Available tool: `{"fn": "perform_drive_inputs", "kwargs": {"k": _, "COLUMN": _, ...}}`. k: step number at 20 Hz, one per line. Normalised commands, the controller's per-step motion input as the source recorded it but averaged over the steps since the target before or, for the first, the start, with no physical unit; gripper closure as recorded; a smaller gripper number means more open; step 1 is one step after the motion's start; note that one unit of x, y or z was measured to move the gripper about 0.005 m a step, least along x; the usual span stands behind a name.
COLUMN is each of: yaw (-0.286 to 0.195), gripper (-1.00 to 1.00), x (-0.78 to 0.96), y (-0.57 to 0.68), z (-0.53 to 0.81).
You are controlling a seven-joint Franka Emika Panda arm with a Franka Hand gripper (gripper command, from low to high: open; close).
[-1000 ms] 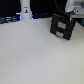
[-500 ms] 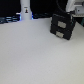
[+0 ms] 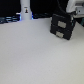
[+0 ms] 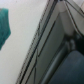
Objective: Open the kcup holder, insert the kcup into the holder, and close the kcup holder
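White table [image 3: 30, 55], one kcup holder [image 3: 62, 26] (black)

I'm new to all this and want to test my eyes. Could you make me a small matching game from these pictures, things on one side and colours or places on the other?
Things:
1. holder
2. robot arm post
3. table
4. kcup

Descriptions:
A. white, far back on the exterior view's left
B. green, seen only in the wrist view
C. black, boxy, with two front panels
D. wide pale surface under everything

Pairs: 1-C, 2-A, 3-D, 4-B
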Motion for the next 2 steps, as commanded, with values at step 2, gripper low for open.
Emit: {"fn": "perform_drive_inputs", "kwargs": {"k": 2, "yaw": -0.064, "gripper": -1.00, "x": 0.01, "y": -0.07, "z": -0.11}}
